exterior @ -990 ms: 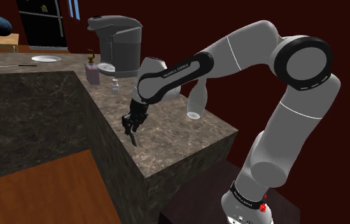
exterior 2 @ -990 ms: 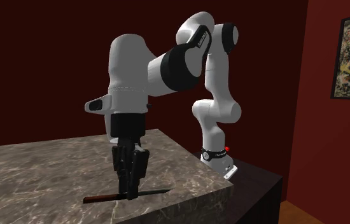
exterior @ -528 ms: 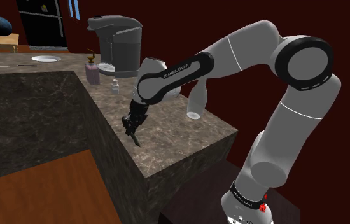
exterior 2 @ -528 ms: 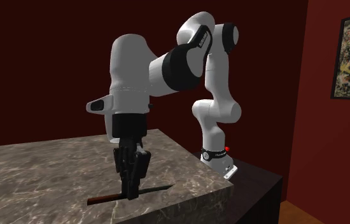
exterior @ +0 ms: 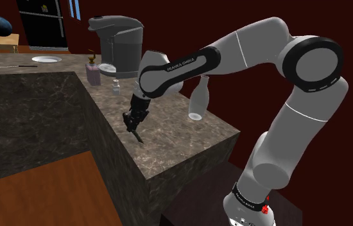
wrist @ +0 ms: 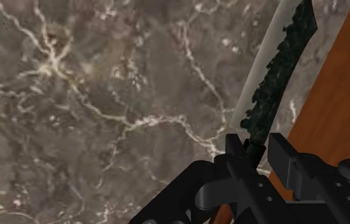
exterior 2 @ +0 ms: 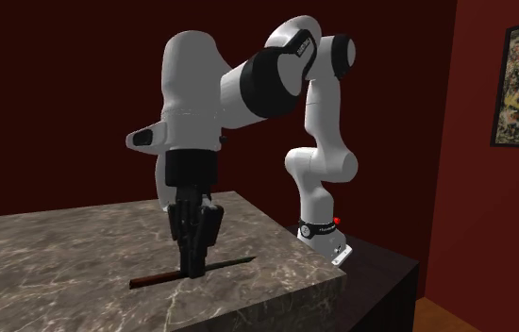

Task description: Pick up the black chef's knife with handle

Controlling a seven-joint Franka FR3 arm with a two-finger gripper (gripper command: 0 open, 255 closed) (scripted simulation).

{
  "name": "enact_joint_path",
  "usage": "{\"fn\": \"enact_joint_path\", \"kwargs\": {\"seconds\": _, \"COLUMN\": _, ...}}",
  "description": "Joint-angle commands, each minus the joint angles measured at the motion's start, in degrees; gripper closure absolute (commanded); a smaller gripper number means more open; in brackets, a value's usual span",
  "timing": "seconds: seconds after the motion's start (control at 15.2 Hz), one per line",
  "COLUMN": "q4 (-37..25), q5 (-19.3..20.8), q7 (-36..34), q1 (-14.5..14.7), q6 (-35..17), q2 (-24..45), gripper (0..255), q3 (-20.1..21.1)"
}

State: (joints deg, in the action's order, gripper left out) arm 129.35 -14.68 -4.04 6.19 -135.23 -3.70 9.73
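The knife (wrist: 279,70), dark mottled blade and brown handle, hangs nearly level, clasped in the tool (wrist: 259,147).

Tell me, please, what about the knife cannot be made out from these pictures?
Wrist view: the knife tip is cut off by the frame edge, its handle mostly hidden behind the end effector.
Second exterior view: the end effector covers the knife's middle.
Shoulder view: the knife is too small and dark to show whether it clears the counter.

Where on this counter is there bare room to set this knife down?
Bare marble lies between the gripper holding the knife and the pale bottle, and on to the near corner of the counter. It is crowded toward the coffee machine, soap dispenser and small shaker.
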Motion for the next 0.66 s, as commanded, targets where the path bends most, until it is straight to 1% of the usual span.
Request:
{"fn": "enact_joint_path", "kwargs": {"seconds": 0.0, "q4": -1.06, "q5": 0.26, "q7": -0.44, "q1": -0.06, "q6": 1.84, "q2": -0.79, "gripper": 255, "q3": -0.04}}
{"fn": "enact_joint_path", "kwargs": {"seconds": 0.46, "q4": -4.25, "q5": 0.86, "q7": -1.45, "q1": -0.26, "q6": 7.17, "q2": -2.99, "gripper": 255, "q3": -0.25}}
{"fn": "enact_joint_path", "kwargs": {"seconds": 0.59, "q4": -4.32, "q5": 0.87, "q7": -1.47, "q1": -0.26, "q6": 7.29, "q2": -3.03, "gripper": 255, "q3": -0.26}}
